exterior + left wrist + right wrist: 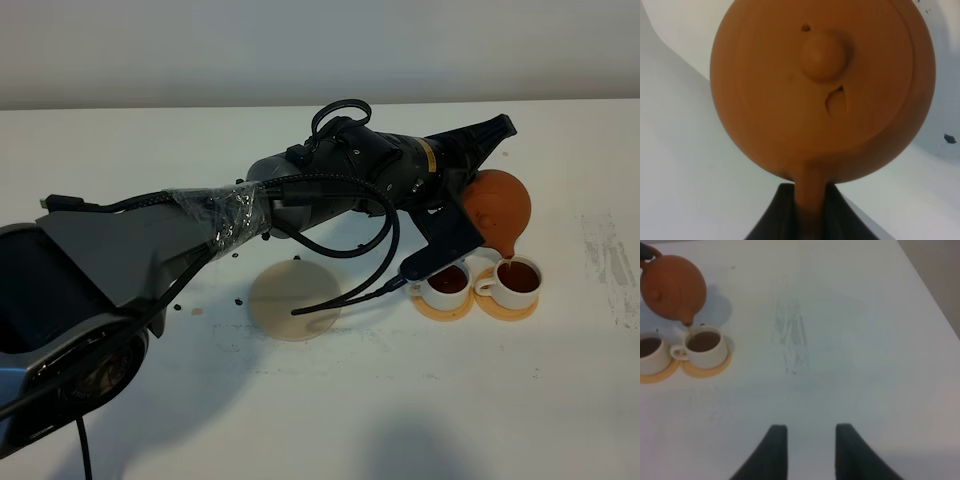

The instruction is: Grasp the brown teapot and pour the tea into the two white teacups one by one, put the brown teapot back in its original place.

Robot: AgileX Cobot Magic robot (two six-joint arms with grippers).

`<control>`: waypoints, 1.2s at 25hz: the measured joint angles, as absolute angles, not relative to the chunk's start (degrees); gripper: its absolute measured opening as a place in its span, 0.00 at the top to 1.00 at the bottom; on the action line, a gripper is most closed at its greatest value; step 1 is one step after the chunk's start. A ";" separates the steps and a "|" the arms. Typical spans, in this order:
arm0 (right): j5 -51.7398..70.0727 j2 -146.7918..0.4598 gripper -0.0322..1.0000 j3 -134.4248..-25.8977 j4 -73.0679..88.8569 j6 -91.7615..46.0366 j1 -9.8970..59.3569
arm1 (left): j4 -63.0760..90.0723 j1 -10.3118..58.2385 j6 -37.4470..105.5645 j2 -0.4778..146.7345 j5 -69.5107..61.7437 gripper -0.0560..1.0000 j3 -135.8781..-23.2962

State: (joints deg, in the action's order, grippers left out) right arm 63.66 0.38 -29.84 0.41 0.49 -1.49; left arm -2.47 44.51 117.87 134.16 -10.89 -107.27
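My left gripper (462, 200) reaches across to the right and is shut on the loop handle of the brown teapot (497, 205). The teapot is tipped spout down just above the right white teacup (518, 278), which holds brown tea. The left white teacup (448, 281) beside it also holds tea. The left wrist view shows the teapot's lid and knob (822, 55) and the handle between my fingers (775, 215). The pale beige disc (293, 300) lies bare to the cups' left. My right gripper (810, 440) is open and empty over bare table, with the teapot (672, 287) and cups (704, 345) far from it.
Each cup sits on an orange-tan coaster (510, 310), and the two coasters touch. Small dark specks (240, 300) lie on the white table near the disc. Grey scuff marks (610, 260) show at the right. The left arm's cable (370, 260) hangs over the disc.
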 joint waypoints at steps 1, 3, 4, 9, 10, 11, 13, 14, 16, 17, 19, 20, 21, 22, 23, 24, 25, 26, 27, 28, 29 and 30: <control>63.66 0.38 0.75 -29.84 0.41 0.49 -1.49 | -2.56 44.51 117.63 134.16 -10.89 0.87 -107.27; 63.66 0.38 0.75 -29.84 0.41 0.49 -1.49 | -2.56 44.51 117.39 134.16 -10.89 0.87 -107.27; 63.66 0.38 0.75 -29.84 0.41 0.49 -1.49 | -2.50 44.51 117.17 134.16 -10.89 0.87 -107.27; 63.66 0.38 0.75 -29.84 0.41 0.49 -1.49 | 0.86 44.51 114.56 134.16 -10.95 0.87 -107.27; 63.66 0.38 0.75 -29.84 0.41 0.49 -1.49 | 1.30 44.51 113.89 134.16 -11.08 0.87 -107.27; 63.66 0.38 0.75 -29.84 0.41 0.49 -1.49 | 1.65 44.51 113.01 134.16 -11.13 0.87 -107.27; 63.66 0.38 0.75 -29.84 0.41 0.49 -1.49 | 1.90 44.40 111.14 134.16 -11.57 0.87 -107.27; 63.66 0.38 0.75 -29.84 0.41 0.49 -1.49 | 1.95 44.29 110.30 134.10 -11.87 0.87 -107.27; 63.66 0.38 0.75 -29.84 0.41 0.49 -1.49 | 2.41 43.98 108.08 133.78 -12.93 0.87 -107.27; 63.66 0.38 0.75 -29.84 0.41 0.49 -1.49 | 2.61 43.76 107.08 133.53 -13.74 0.87 -107.27; 63.66 0.38 0.75 -29.84 0.41 0.49 -1.49 | 3.73 43.20 105.15 132.60 -14.98 0.87 -107.27; 63.66 0.38 0.75 -29.84 0.41 0.49 -1.49 | 4.66 42.98 104.00 132.12 -15.31 0.87 -107.27; 63.66 0.38 0.75 -29.84 0.41 0.49 -1.49 | 5.38 42.69 102.87 131.55 -15.77 0.87 -107.27; 63.66 0.38 0.75 -29.84 0.41 0.49 -1.49 | 6.25 42.35 101.34 130.87 -16.33 0.87 -107.27; 63.66 0.38 0.75 -29.84 0.41 0.49 -1.49 | 6.95 42.20 99.66 130.35 -17.09 0.87 -107.27; 63.66 0.38 0.75 -29.84 0.41 0.49 -1.49 | 7.31 42.07 97.93 129.81 -17.65 0.87 -107.27; 63.66 0.38 0.75 -29.84 0.41 0.49 -1.49 | 7.72 41.99 96.44 129.28 -18.64 0.87 -107.27; 63.66 0.38 0.75 -29.84 0.41 0.49 -1.49 | 8.07 41.87 94.61 128.54 -19.71 0.87 -107.27; 63.66 0.38 0.75 -29.84 0.41 0.49 -1.49 | 8.32 41.87 92.73 127.91 -20.65 0.87 -107.27; 63.66 0.38 0.75 -29.84 0.41 0.49 -1.49 | 8.45 41.87 91.16 126.97 -21.74 0.87 -107.27; 63.66 0.38 0.75 -29.84 0.41 0.49 -1.49 | 8.74 41.87 89.29 126.18 -22.73 0.87 -107.27; 63.66 0.38 0.75 -29.84 0.41 0.49 -1.49 | 9.43 41.87 87.54 125.56 -23.60 0.87 -107.27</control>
